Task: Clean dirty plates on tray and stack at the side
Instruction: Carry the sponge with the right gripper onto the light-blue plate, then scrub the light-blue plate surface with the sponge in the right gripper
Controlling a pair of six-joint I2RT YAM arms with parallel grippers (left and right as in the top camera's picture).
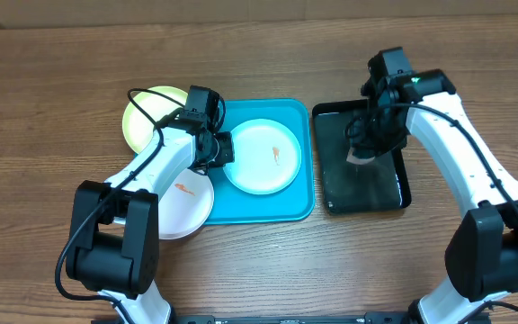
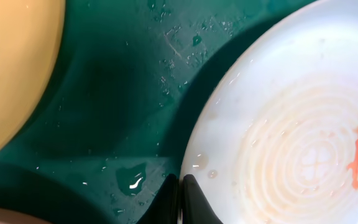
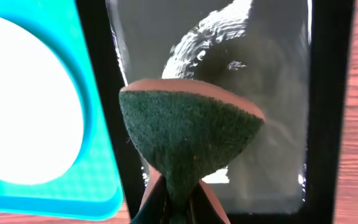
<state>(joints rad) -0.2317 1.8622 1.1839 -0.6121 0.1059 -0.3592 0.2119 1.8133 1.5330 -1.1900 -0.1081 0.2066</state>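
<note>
A pale plate (image 1: 262,156) with an orange-red smear lies in the turquoise tray (image 1: 299,202). My left gripper (image 1: 226,148) is shut on this plate's left rim; the left wrist view shows the closed fingers (image 2: 182,190) at the edge of the plate (image 2: 291,137), with water drops on the tray (image 2: 117,93). A yellow-green plate (image 1: 149,117) lies left of the tray. A white smeared plate (image 1: 185,202) lies at the tray's lower left corner. My right gripper (image 1: 364,151) is shut on a green sponge (image 3: 191,137) above the black tray.
The glossy black tray (image 1: 331,193) stands right of the turquoise tray and holds water and suds (image 3: 197,43). The wooden table (image 1: 61,72) surrounds both trays. The turquoise tray (image 3: 98,155) and pale plate (image 3: 23,99) also show in the right wrist view.
</note>
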